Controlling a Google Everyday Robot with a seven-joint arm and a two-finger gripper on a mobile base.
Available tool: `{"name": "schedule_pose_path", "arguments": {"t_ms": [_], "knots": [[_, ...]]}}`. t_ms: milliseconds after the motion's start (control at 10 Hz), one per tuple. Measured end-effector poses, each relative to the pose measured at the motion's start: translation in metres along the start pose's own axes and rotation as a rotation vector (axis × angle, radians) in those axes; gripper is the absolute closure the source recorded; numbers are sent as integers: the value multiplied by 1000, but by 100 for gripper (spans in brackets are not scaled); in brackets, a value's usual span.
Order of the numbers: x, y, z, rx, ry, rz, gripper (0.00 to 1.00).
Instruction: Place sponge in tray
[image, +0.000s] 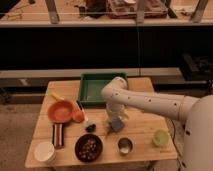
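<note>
The green tray (93, 89) sits at the back middle of the wooden table. A blue-grey sponge (118, 125) lies in front of the tray, a little to its right. My gripper (115, 121) points down right at the sponge, touching or just over it. The white arm (150, 102) reaches in from the right, with its elbow near the tray's front right corner. The gripper's lower part blends with the sponge.
An orange bowl (60, 111) and an orange object (78, 116) stand left of the sponge. A small dark object (90, 127), a dark bowl of nuts (89, 148), a metal cup (124, 145), a green cup (160, 138), a white cup (44, 151) and a striped item (58, 134) line the front.
</note>
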Motion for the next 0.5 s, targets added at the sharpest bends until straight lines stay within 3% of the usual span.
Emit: {"name": "schedule_pose_path", "arguments": {"t_ms": [500], "knots": [[-1,0,5,4,1,16,80]]}}
